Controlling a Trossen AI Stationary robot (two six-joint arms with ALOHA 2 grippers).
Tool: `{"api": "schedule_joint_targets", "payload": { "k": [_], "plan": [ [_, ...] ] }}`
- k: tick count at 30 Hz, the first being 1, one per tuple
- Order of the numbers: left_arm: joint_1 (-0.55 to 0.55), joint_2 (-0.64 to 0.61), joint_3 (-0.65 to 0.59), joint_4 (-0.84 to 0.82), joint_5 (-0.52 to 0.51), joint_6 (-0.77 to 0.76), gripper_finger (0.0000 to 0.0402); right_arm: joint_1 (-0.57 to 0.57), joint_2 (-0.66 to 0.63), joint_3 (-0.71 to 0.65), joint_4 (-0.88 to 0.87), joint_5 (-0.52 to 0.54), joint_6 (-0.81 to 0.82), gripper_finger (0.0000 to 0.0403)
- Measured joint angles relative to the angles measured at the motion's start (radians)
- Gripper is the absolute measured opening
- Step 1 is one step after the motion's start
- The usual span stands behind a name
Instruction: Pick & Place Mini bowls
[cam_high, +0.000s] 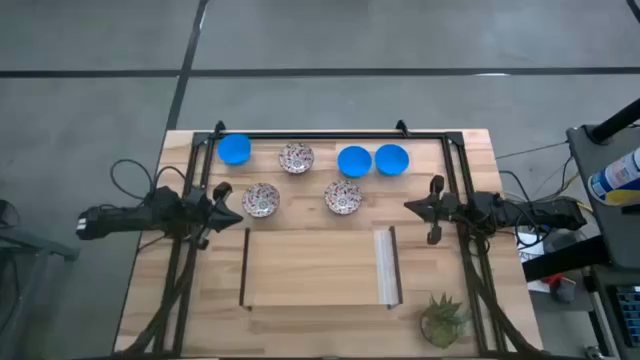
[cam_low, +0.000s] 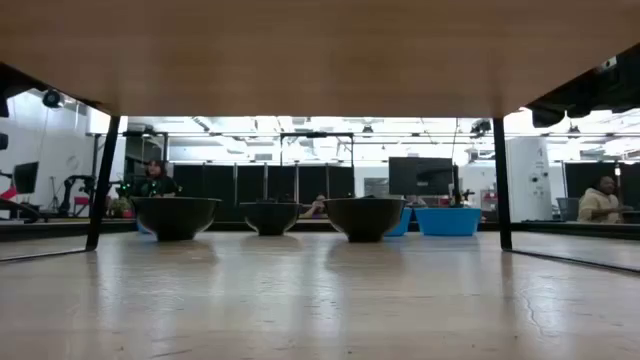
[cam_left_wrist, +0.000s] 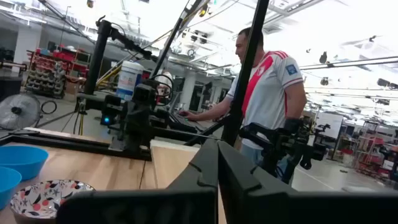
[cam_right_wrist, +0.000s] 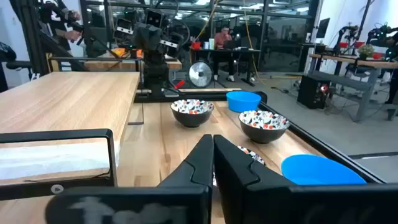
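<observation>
Six mini bowls stand on their bases on the far half of the table. The far row holds a blue bowl (cam_high: 234, 149), a patterned bowl (cam_high: 296, 157) and two blue bowls (cam_high: 354, 161) (cam_high: 391, 159). Two patterned bowls (cam_high: 261, 199) (cam_high: 343, 197) stand nearer. My left gripper (cam_high: 238, 213) (cam_left_wrist: 217, 163) is shut and hovers at the table's left, just beside the near-left patterned bowl (cam_left_wrist: 43, 196). My right gripper (cam_high: 410, 206) (cam_right_wrist: 212, 155) is shut at the table's right and points toward the bowls (cam_right_wrist: 263, 124). Neither touches anything.
A raised wooden shelf with dark metal legs and a white strip (cam_high: 385, 265) stands on the near half of the table. A small green plant (cam_high: 443, 318) stands at the near right corner. Black rails (cam_high: 330, 135) border the table. People (cam_left_wrist: 267, 81) are in the room beyond.
</observation>
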Motion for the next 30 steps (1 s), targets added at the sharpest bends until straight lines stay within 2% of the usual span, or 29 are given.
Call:
{"api": "schedule_joint_targets", "payload": {
  "k": [30],
  "plan": [
    [0.0,0.0,0.0,0.0,0.0,0.0,0.0002,0.0,0.0,0.0,0.0,0.0,0.003,0.0008]
  ]
}}
